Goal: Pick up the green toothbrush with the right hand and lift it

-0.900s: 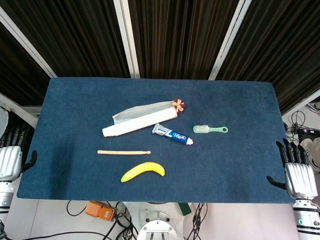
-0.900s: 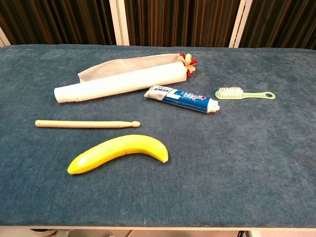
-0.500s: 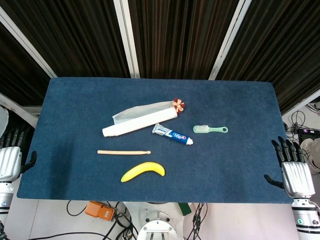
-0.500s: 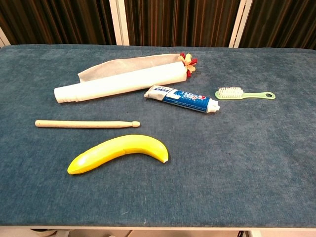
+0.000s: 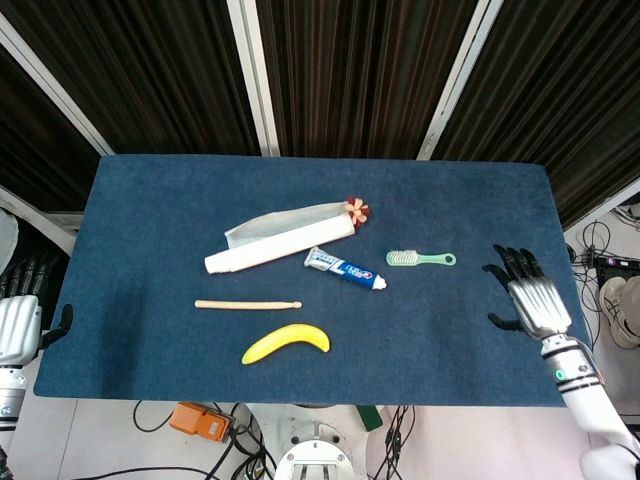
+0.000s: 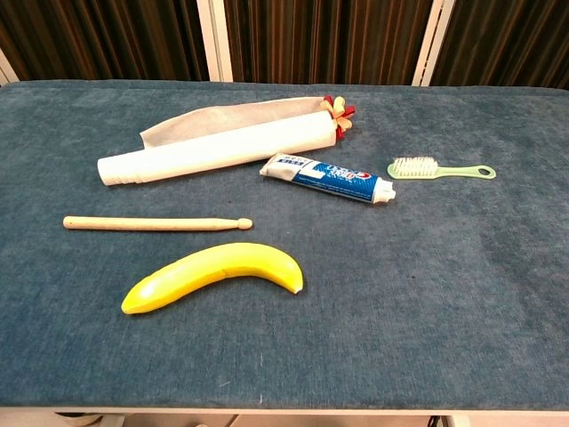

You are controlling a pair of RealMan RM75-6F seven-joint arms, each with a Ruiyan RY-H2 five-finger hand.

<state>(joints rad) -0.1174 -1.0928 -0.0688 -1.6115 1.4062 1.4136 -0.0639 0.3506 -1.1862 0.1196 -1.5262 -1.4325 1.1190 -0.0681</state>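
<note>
The right hand (image 5: 530, 300) hovers over the tabletop's (image 5: 150, 200) right side, fingers spread, holding nothing; the green toothbrush (image 5: 420, 259) lies flat, well apart from it, just right of the toothpaste tube (image 5: 345, 269).

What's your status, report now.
Right hand open, over table edge, short of green toothbrush. Left hand idle off table. Path clear.

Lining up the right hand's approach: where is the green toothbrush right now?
The green plastic toothbrush lies flat on the blue table cloth, right of centre in both views, just right of the toothpaste tube; the right hand hovers further right, apart from it.
</note>
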